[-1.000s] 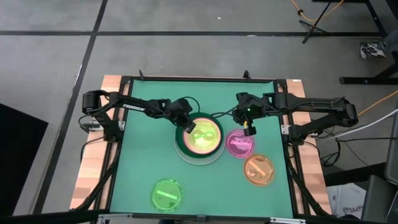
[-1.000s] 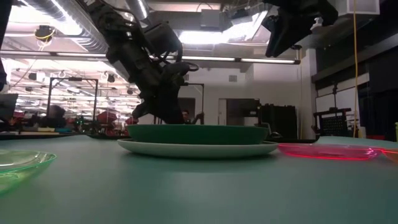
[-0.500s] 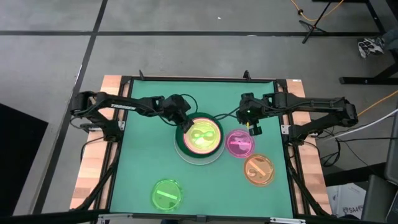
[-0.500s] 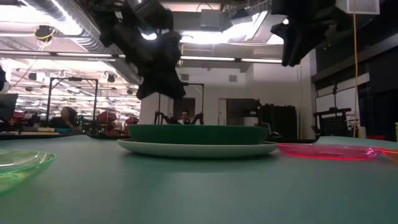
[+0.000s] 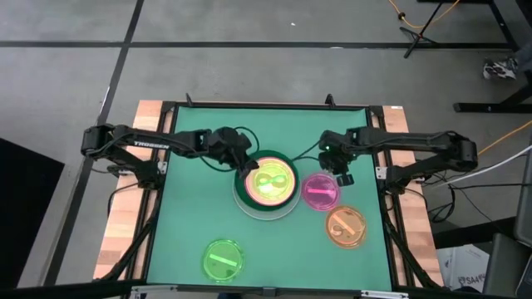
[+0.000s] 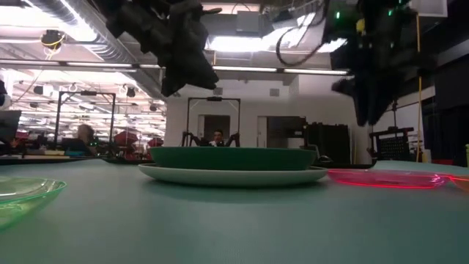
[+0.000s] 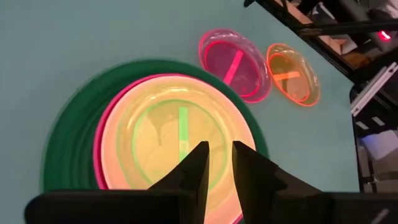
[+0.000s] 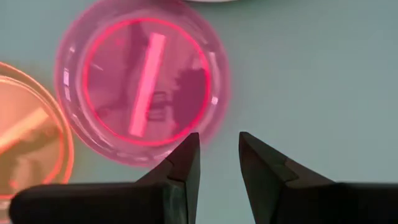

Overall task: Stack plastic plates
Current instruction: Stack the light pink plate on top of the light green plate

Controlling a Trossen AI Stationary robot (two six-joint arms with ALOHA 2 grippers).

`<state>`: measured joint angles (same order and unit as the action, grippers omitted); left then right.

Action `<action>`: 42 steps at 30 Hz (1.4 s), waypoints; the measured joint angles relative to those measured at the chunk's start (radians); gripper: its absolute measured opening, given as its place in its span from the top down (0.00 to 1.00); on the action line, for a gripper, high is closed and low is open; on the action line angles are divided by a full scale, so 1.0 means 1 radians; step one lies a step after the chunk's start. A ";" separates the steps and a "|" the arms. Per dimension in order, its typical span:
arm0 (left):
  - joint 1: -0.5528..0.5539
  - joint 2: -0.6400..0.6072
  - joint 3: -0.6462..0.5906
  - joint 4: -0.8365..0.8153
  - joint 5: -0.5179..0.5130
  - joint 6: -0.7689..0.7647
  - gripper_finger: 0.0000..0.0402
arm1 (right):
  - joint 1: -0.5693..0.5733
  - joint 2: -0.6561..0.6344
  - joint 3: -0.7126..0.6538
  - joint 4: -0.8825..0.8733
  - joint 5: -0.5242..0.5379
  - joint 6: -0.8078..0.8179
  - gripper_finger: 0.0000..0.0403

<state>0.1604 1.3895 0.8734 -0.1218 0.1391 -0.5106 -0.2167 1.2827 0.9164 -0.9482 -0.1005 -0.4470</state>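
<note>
A stack stands at the table's middle: a pale plate (image 5: 248, 205) under a dark green plate (image 7: 68, 155), a pink one (image 7: 98, 152), a cream one and a translucent green plate (image 5: 272, 181) on top. A magenta plate (image 5: 319, 192), an orange plate (image 5: 346, 226) and a second translucent green plate (image 5: 223, 259) lie singly on the mat. My left gripper (image 7: 219, 149) hangs open above the stack's left rim, clear of it in the low view (image 6: 187, 70). My right gripper (image 8: 219, 142) is open above the magenta plate's (image 8: 143, 87) far-right edge.
The green mat (image 5: 191, 208) has bare room at the near left and along the far edge. A black frame and wooden side boards (image 5: 125, 241) border it. The orange plate (image 8: 25, 124) lies close to the magenta one. People and benches show in the room beyond.
My left gripper has risen from the left rim of the stack and drawn a little toward the table's left. My right gripper has come down toward the magenta plate, shifting slightly right and nearer. The plates have stayed where they were.
</note>
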 joint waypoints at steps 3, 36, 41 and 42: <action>-0.009 0.000 0.000 0.000 0.000 0.000 0.84 | -0.056 0.000 -0.066 0.087 -0.098 -0.007 0.75; -0.017 0.001 0.000 0.001 -0.024 -0.001 0.84 | -0.183 0.003 -0.343 0.379 -0.208 0.102 0.75; -0.017 0.001 0.000 0.001 -0.024 -0.001 0.84 | -0.183 0.003 -0.368 0.380 -0.207 0.136 0.75; -0.017 0.001 0.000 0.001 -0.024 -0.001 0.84 | -0.183 0.003 -0.374 0.380 -0.207 0.146 0.75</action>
<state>0.1429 1.3907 0.8734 -0.1207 0.1150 -0.5117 -0.3998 1.2858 0.5421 -0.5682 -0.3078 -0.3015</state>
